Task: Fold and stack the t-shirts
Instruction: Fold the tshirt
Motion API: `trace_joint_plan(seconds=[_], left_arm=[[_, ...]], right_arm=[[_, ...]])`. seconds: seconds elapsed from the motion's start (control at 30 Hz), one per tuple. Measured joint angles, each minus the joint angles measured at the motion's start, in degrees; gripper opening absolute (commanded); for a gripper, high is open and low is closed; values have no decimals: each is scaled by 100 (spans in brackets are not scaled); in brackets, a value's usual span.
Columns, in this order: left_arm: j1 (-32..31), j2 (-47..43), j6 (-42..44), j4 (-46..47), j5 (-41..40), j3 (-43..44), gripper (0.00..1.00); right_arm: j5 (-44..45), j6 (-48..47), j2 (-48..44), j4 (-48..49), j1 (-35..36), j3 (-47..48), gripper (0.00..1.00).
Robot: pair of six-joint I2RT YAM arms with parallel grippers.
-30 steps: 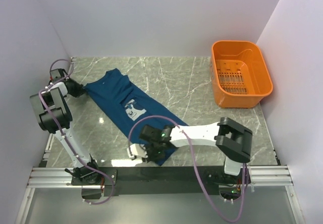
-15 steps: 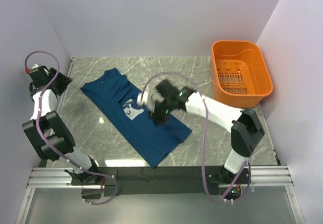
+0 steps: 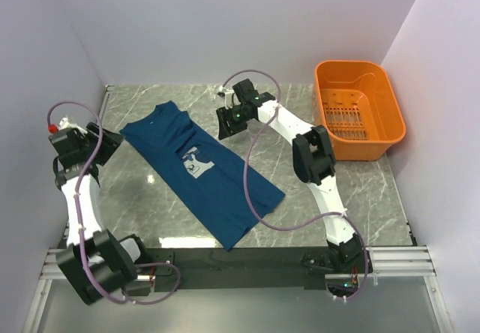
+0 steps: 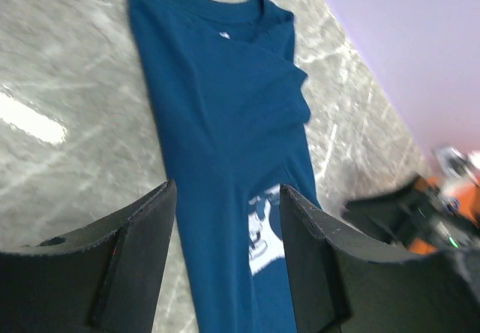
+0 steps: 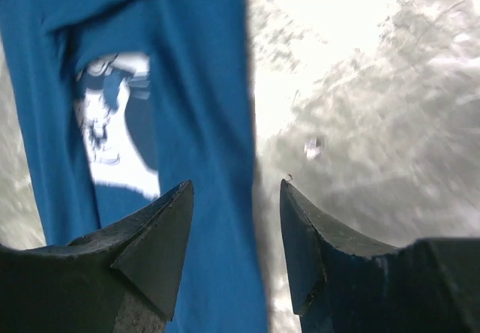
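From above, the t-shirt [image 3: 202,172] lies as a long strip slanting from the tabletop's [image 3: 337,198] far-left part toward its near edge. The left gripper [image 3: 111,139] and right gripper [image 3: 225,125] flank its collar end.

Left wrist: jaws apart, empty.

Right wrist: jaws apart, empty.

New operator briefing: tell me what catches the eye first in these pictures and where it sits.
A dark blue t-shirt lies as a long diagonal strip across the middle of the marble table, pale cartoon print facing up. A bright orange basket stands at the far right corner, no clothing visible inside. The left gripper and right gripper are open and hold nothing, one near the shirt's left end, one by its far edge.
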Motion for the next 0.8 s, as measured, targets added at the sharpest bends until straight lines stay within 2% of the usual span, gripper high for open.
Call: trace_joint_plan(seconds=[0.17,0.3,0.37,0.4,0.43,0.53,0.57,0.6,0.8], left_arm=[[0,-562,-22,-129,201,-452,63],[0,-448,-55,-232,365,-542,61],[-9,-352,-87,-212,461,-542,61],[-20,-315,-103,-208,498,-542,61],[-31,-286,-114,-208,527,-542,61],[-83,-273,-153,-190,610,-542,61],[-98,-273,-170,-181,638,-542,61],[-109,-273,-188,-170,658,-549,61],[-140,-295,-240,-184,723,-717,61]], right_arm=[[-131,562,601,-42,9,535,56],[-216,981,785,37,35,754,54],[-229,1119,844,146,37,839,50],[-249,1161,846,192,39,844,47],[-275,1198,846,245,46,844,35],[-459,1252,846,490,52,866,7],[-501,1270,846,529,59,901,3],[-540,1298,848,568,72,949,0],[-337,1440,907,765,330,1318,0]])
